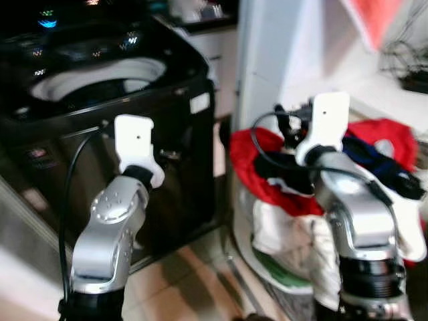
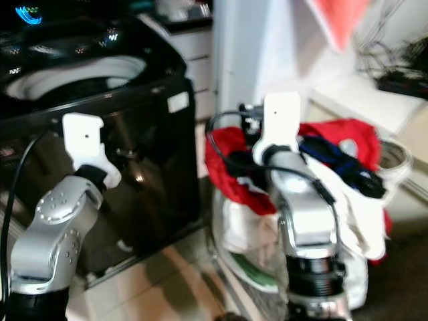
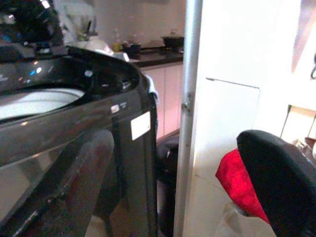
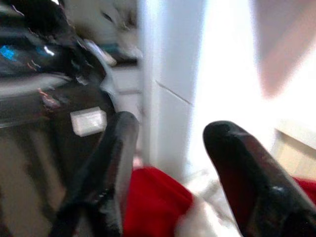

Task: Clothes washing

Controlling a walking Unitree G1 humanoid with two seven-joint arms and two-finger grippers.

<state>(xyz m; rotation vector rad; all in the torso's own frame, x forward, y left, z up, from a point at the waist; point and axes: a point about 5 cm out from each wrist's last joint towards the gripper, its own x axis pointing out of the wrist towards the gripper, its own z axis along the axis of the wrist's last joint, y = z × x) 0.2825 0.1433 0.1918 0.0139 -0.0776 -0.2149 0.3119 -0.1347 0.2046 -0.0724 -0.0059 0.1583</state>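
Note:
A black top-loading washing machine (image 1: 134, 100) stands at the left with its white drum rim (image 1: 100, 77) showing from above. At the right sits a laundry basket (image 1: 267, 267) heaped with a red garment (image 1: 257, 167), white cloth (image 1: 281, 231) and a dark blue piece (image 1: 374, 157). My left arm (image 1: 110, 227) is raised in front of the washer's front panel. Its gripper (image 3: 177, 140) is open and holds nothing. My right arm (image 1: 354, 221) is raised over the basket. Its gripper (image 4: 173, 126) is open just above the red garment (image 4: 153, 202), not touching it.
A tall white wall (image 1: 267, 53) stands between washer and basket. A pinkish cloth (image 1: 374, 20) hangs at the upper right above a pale counter (image 1: 388, 93). A kitchen counter (image 3: 158, 54) lies behind the washer. Tiled floor (image 1: 194, 281) runs between my arms.

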